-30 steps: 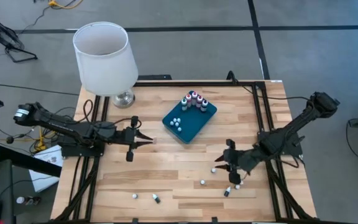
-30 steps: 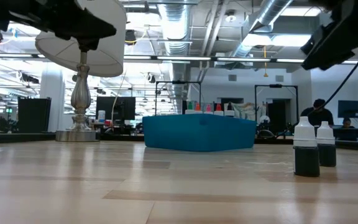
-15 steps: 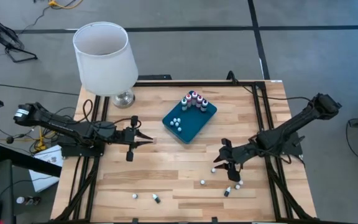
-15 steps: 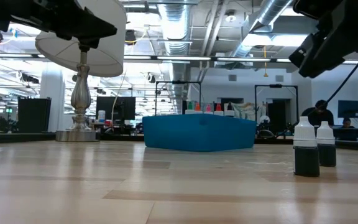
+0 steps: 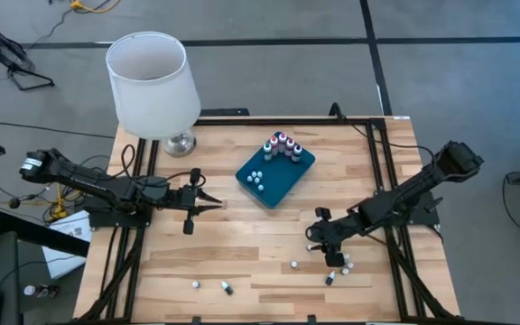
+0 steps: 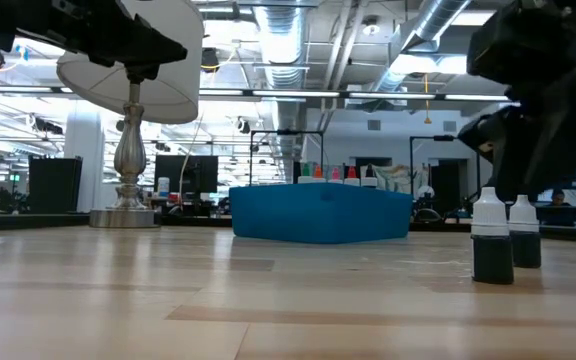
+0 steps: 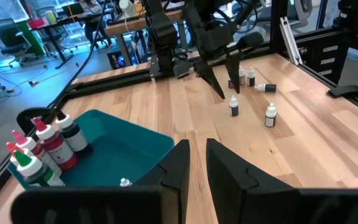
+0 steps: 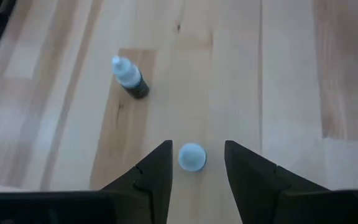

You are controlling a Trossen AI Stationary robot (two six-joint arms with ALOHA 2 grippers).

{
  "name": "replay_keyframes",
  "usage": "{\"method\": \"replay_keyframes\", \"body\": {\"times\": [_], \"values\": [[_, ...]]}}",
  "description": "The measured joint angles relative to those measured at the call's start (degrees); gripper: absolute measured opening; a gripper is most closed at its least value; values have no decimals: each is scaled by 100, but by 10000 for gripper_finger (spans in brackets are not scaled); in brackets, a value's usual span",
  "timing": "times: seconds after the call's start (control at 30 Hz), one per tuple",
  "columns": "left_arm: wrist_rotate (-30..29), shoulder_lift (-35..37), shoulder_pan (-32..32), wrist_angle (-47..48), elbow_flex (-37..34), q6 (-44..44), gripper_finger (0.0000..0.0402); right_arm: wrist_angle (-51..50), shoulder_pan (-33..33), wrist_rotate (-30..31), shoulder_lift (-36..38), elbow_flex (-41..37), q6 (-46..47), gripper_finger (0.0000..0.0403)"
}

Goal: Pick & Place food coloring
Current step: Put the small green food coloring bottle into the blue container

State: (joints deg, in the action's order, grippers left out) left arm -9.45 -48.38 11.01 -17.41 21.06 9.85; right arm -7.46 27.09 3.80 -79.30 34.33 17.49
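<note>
- while the right gripper (image 8: 194, 167) hangs over a standing bottle (image 8: 192, 156) on the near-right side of the teal tray (image 5: 283, 181), the step in hand looks like the reach for a pick, with nothing lifted yet.
- left of the tray, the left gripper (image 5: 213, 205) waits above the table (image 5: 242, 262), its fingers partly open and empty.
- near-left of the tray, two loose bottles (image 5: 211, 286) sit close to the table's front edge, well apart from either arm.
- inside the tray, a cluster of bottles with red, green and dark tops (image 5: 282, 144) stands at the far end, and a few small white ones (image 5: 256, 177) lie at the near end.
- near-right of the tray, the right gripper's fingers stand partly open on either side of the white cap seen from above, not touching it; they hold nothing.
- just beside that cap, another bottle (image 8: 129, 77) lies tipped on the wood, and a few more (image 5: 337, 269) are scattered by the arm.
- next move, as a judgement: descend straight so the fingers flank the bottle's body, close gently, then lift and carry it to the tray; the small, light bottle could topple if a finger clips the cap.
</note>
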Motion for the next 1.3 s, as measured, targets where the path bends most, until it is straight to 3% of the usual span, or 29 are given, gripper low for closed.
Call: {"method": "replay_keyframes", "body": {"times": [0.53,1.3], "values": [[0,0,1,0,0,0,45,3,-98,-257,-396,221,2,161],[0,0,0,0,0,2,45,-159,-98,-242,-448,216,3,106]]}}
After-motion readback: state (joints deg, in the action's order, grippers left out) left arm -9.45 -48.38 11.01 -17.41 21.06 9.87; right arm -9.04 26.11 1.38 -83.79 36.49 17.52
